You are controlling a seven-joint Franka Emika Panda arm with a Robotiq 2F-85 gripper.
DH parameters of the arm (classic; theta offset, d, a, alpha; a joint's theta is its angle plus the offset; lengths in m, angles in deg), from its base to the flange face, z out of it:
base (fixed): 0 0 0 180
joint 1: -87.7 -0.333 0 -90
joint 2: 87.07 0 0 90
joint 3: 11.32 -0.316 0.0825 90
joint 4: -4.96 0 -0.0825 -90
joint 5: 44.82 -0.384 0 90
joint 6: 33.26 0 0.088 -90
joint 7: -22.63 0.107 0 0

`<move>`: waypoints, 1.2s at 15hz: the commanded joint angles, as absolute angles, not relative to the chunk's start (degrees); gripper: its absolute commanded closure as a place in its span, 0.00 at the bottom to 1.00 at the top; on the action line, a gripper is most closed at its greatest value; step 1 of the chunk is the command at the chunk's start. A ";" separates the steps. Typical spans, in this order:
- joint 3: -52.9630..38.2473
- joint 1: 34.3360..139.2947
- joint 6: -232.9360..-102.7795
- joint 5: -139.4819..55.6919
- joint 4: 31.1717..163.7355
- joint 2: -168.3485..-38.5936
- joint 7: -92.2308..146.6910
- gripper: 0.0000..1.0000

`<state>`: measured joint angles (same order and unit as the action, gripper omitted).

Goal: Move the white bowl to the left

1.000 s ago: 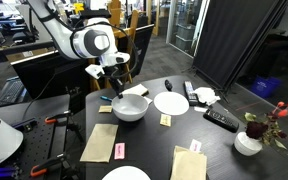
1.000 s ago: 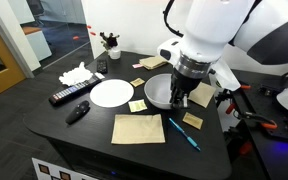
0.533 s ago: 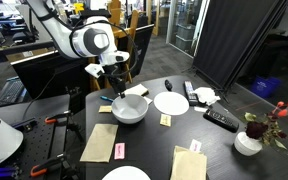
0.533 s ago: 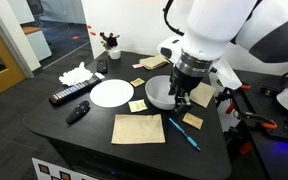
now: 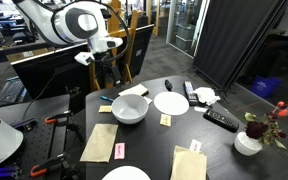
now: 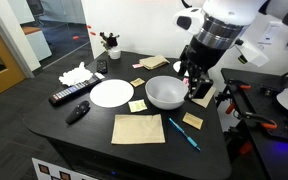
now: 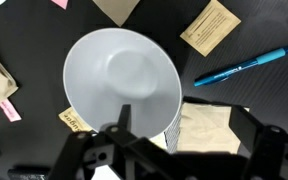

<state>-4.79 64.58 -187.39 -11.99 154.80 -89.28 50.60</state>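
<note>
The tool [image 6: 196, 82] has lifted off the rim of the white bowl [image 6: 166, 93] since half a second ago and now hangs above and beside it, touching nothing. The bowl has not shifted: it sits upright on the black surface [image 6: 92, 124], just beside the flat white plate [image 6: 111, 92], with a yellow paper packet [image 6: 137, 105] near its base.

In the wrist view the tool [image 7: 184, 128] is a dark, blurred shape along the bottom edge, its fingers [image 7: 123, 118] spread wide with nothing between them. It covers the near rim of the bowl [image 7: 122, 82]. A blue pen [image 7: 246, 64] lies apart from the bowl.

In an exterior view the tool [image 5: 106, 66] is small and dim against the chairs behind, and a second plate [image 5: 126, 174] is cut off by the frame.
</note>
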 commanded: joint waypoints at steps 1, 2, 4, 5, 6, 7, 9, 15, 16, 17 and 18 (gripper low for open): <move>-11.51 71.18 -183.01 -15.86 159.88 -78.17 45.13 0.00; -12.93 72.52 -182.19 -16.97 160.34 -76.18 43.94 0.00; -15.14 74.58 -180.75 -20.59 160.92 -72.68 40.19 0.00; -15.94 75.32 -180.01 -22.22 160.96 -71.25 38.64 0.00; -16.51 76.04 -179.53 -23.62 161.01 -70.07 36.99 0.00; -16.92 76.69 -179.02 -24.67 160.96 -69.06 35.81 0.00; -17.10 77.47 -178.03 -26.90 160.67 -67.77 32.47 0.00; -18.60 78.84 -179.36 -26.98 160.03 -69.27 33.13 0.00; -18.62 78.84 -179.36 -26.98 160.08 -69.26 33.13 0.00; -18.63 78.84 -179.36 -26.98 160.10 -69.26 33.13 0.00; -18.63 78.84 -179.36 -26.98 160.12 -69.26 33.13 0.00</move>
